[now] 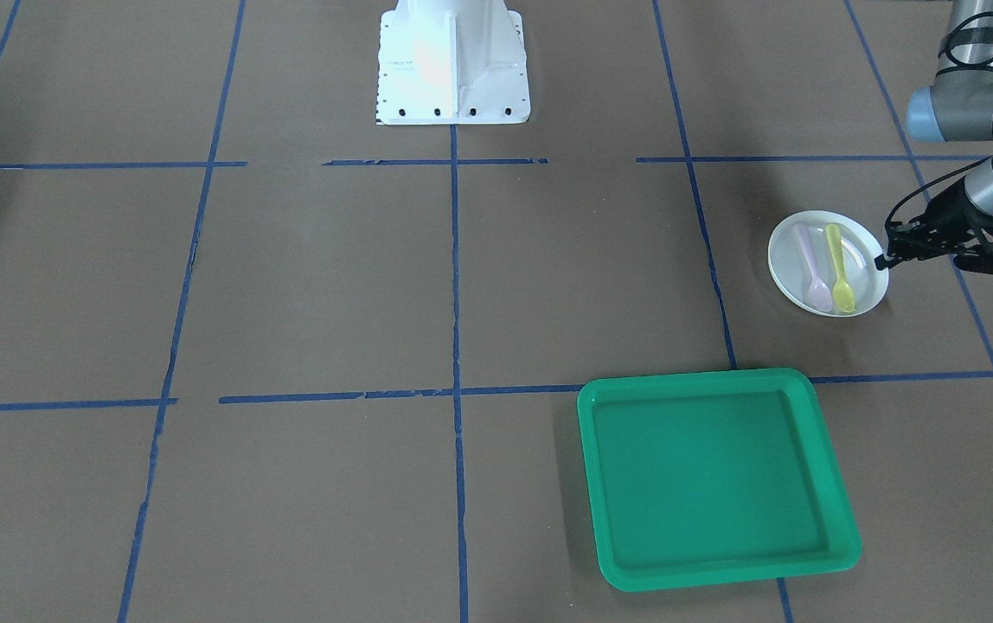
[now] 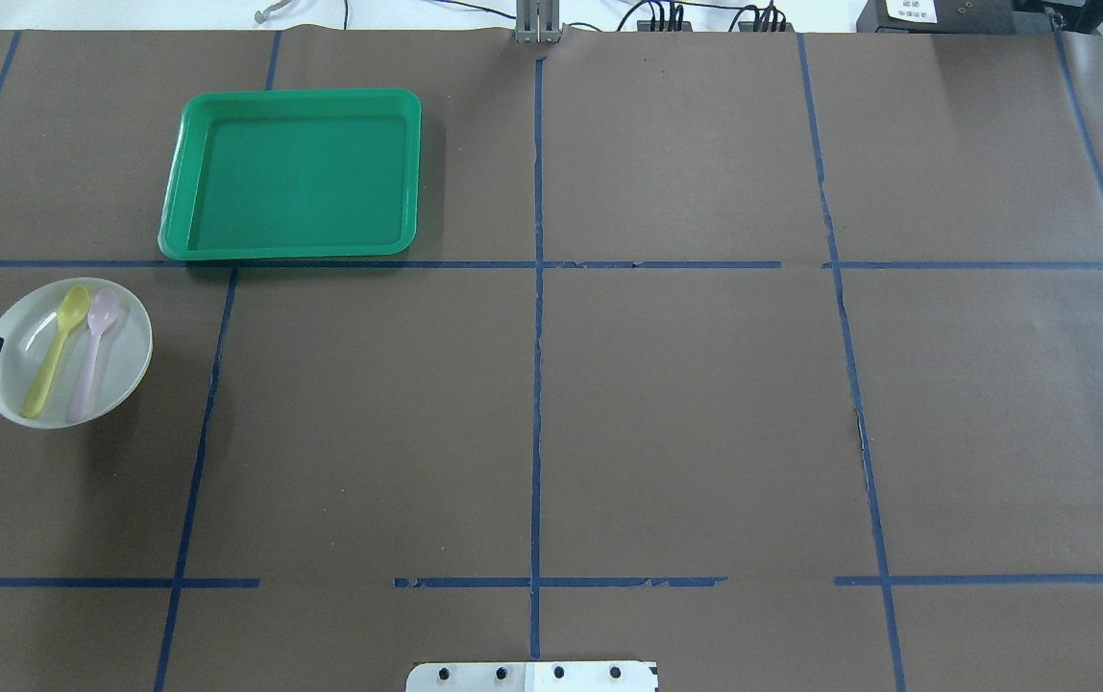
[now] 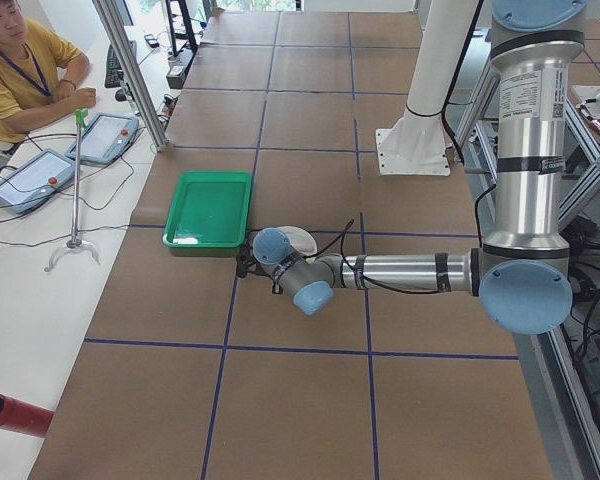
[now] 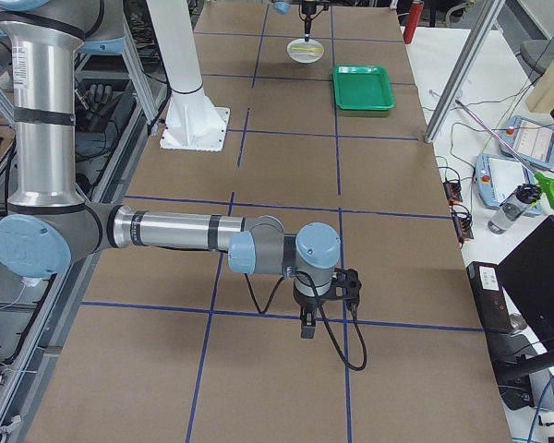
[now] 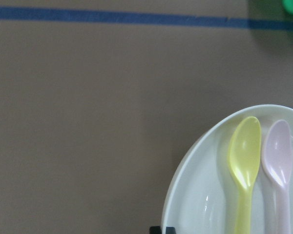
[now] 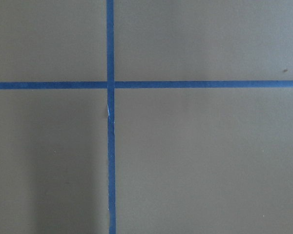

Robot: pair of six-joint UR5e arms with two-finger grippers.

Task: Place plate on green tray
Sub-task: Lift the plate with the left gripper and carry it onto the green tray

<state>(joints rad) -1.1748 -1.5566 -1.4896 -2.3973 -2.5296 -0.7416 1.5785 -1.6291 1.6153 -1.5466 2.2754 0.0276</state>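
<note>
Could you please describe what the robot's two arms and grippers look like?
The left arm and the right arm are silver tubes with grey joints and round pale blue caps. Black cables loop loosely around the wrists. The left gripper and the right gripper are black, with slim fingers.

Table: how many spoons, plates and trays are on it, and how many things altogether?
Spoons: 2, the yellow spoon and the pink spoon
Plates: 1, the white plate
Trays: 1, the green tray
Total: 4
</note>
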